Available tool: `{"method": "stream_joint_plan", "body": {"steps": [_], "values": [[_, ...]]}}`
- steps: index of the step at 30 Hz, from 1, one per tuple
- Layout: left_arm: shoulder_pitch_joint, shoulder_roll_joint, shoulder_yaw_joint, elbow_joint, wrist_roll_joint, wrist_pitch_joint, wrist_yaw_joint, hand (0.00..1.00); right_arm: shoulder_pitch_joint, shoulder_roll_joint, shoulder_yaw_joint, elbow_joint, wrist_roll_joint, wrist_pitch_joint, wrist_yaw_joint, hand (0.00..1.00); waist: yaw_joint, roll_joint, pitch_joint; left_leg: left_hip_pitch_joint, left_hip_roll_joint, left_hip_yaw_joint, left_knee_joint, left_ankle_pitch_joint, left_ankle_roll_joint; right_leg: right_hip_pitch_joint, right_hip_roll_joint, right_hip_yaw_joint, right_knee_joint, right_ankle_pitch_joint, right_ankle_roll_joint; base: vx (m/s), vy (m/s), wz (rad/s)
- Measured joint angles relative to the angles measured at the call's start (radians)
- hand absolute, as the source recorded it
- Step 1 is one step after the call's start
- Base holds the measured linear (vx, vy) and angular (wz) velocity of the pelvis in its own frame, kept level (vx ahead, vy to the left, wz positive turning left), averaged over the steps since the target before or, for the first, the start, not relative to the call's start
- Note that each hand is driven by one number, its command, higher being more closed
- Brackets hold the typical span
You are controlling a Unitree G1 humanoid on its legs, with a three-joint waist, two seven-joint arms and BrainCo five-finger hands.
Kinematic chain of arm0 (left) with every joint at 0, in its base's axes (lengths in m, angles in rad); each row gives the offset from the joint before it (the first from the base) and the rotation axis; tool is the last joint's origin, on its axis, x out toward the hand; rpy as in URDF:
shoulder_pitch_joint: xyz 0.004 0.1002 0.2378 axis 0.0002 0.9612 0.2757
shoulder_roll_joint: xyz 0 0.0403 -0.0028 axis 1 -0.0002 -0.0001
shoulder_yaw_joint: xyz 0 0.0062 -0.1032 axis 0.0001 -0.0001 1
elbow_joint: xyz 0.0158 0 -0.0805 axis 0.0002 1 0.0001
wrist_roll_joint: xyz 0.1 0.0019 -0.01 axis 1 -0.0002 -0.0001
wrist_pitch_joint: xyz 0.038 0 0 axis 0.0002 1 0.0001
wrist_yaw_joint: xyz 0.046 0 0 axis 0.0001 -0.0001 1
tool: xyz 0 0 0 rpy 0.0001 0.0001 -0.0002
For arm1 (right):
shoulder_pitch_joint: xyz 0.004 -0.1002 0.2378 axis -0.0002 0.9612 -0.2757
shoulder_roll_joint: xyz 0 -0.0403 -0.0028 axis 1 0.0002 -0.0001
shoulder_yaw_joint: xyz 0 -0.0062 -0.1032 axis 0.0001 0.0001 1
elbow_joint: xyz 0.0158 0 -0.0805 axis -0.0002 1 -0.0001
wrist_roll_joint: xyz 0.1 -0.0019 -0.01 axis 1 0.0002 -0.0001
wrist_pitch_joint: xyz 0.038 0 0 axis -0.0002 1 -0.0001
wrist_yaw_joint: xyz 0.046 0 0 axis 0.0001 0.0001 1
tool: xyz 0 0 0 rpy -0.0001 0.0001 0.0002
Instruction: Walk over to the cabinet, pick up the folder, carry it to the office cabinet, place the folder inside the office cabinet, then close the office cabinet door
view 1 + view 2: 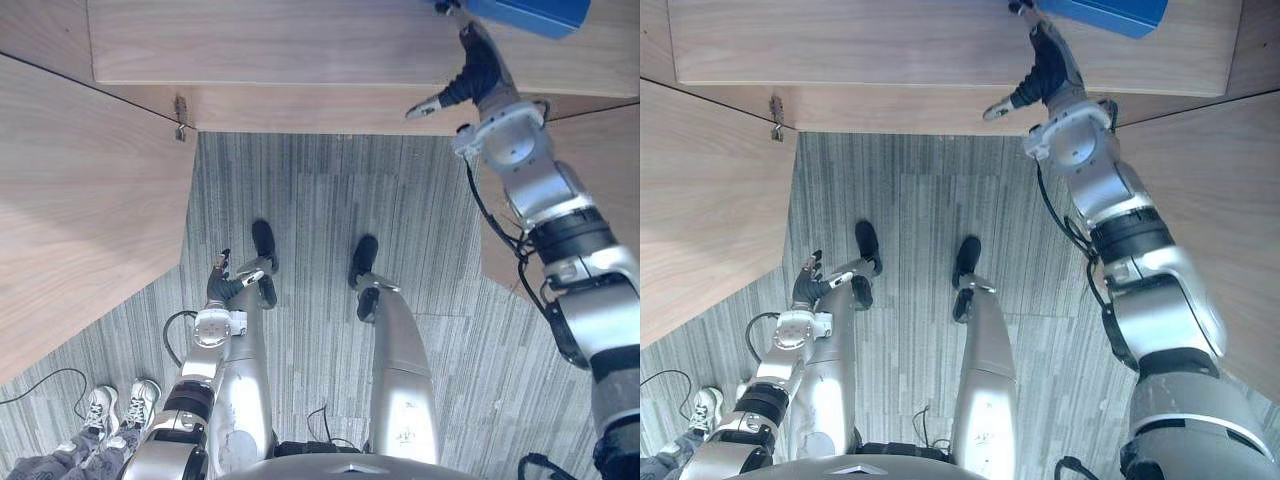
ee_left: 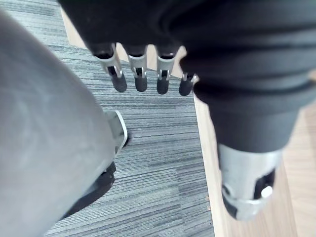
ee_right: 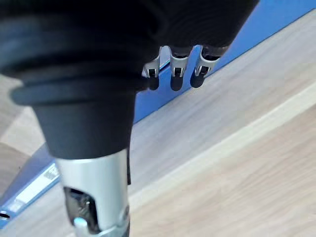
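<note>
A blue folder (image 1: 530, 12) lies on a shelf inside the wooden cabinet at the far right. My right hand (image 1: 478, 70) reaches out over that shelf, its thumb spread to the side and its fingers straight at the folder's near edge. In the right wrist view the fingers (image 3: 178, 74) hang just over the blue folder (image 3: 256, 29); I cannot tell whether they touch it. My left hand (image 1: 228, 285) hangs low beside my left leg with relaxed fingers (image 2: 140, 74) and holds nothing.
A wooden panel (image 1: 80, 200) with a small metal fitting (image 1: 181, 118) at its corner stands on the left, and another wooden panel (image 1: 610, 160) on the right. Grey striped carpet (image 1: 320, 200) lies between them. A person's shoes (image 1: 120, 405) stand at the lower left.
</note>
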Motion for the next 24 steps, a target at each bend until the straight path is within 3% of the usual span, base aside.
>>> {"method": "stream_joint_plan", "body": {"steps": [7,10,13,23,24], "values": [[0.002,0.000,0.003,-0.003,0.021,0.000,0.001,0.00,0.366,0.029,-0.213,-0.429,-0.075,-0.023,-0.055,0.00,0.008,-0.003,-0.002,-0.001,0.001,0.004,0.002,-0.007,0.004,-0.001,0.000,0.002,-0.004,-0.001,0.002,0.01,-0.003,-0.01],[0.021,-0.002,0.018,-0.025,0.047,0.000,0.003,0.00,0.496,0.112,-0.267,-0.567,-0.114,-0.049,-0.091,0.00,0.003,-0.028,-0.016,-0.001,0.003,0.011,0.006,-0.018,0.001,-0.005,0.000,0.007,-0.010,-0.004,0.005,0.03,-0.004,-0.06],[0.023,-0.008,0.023,-0.025,0.068,0.001,0.008,0.00,0.536,0.160,-0.269,-0.619,-0.155,-0.064,-0.121,0.00,-0.002,-0.040,-0.027,-0.001,0.005,0.016,0.015,-0.027,0.000,-0.003,0.000,0.009,-0.010,-0.006,0.008,0.04,0.002,-0.05],[0.026,-0.031,0.038,-0.029,0.086,0.001,0.033,0.00,0.521,0.283,-0.270,-0.629,-0.272,-0.069,-0.206,0.00,0.010,-0.039,-0.027,0.011,0.011,0.032,0.035,-0.044,0.008,-0.002,-0.002,0.029,0.007,-0.011,0.015,0.03,0.001,-0.04],[0.030,-0.030,0.038,-0.030,0.087,0.001,0.037,0.00,0.507,0.293,-0.258,-0.614,-0.272,-0.069,-0.217,1.00,0.010,-0.039,-0.027,0.014,0.011,0.034,0.034,-0.044,0.007,-0.002,-0.002,0.031,0.007,-0.011,0.015,0.00,0.000,0.00]]}}
